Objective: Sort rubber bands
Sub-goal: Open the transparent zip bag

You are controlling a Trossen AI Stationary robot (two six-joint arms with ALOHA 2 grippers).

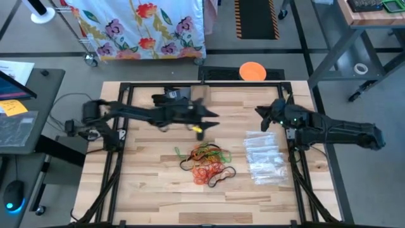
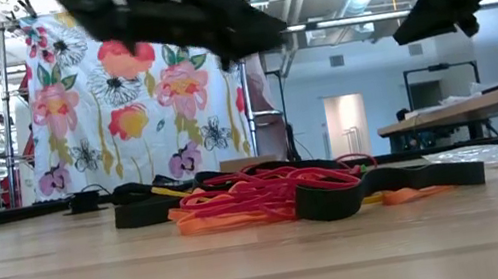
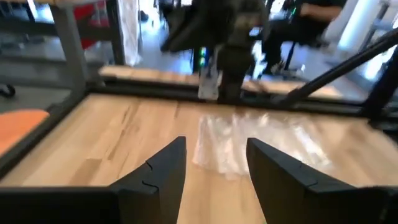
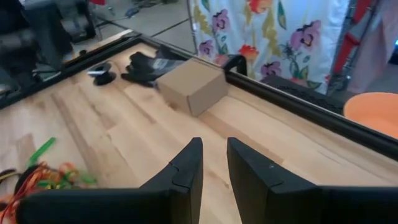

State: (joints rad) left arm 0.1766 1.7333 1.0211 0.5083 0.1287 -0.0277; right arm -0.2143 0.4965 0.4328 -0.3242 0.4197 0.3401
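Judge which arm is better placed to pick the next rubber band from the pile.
Left, probably. In the high view the left hand hangs just behind the rubber bands, fingers apart and empty. The right hand sits farther off, beyond the clear bags.

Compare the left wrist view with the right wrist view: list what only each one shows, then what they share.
Only the left wrist view: the clear bags and the right arm beyond them. Only the right wrist view: a cardboard box, the flowered cloth and the rubber bands. Both: the wooden table, and the camera's own fingers apart with nothing between them, left gripper, right gripper.
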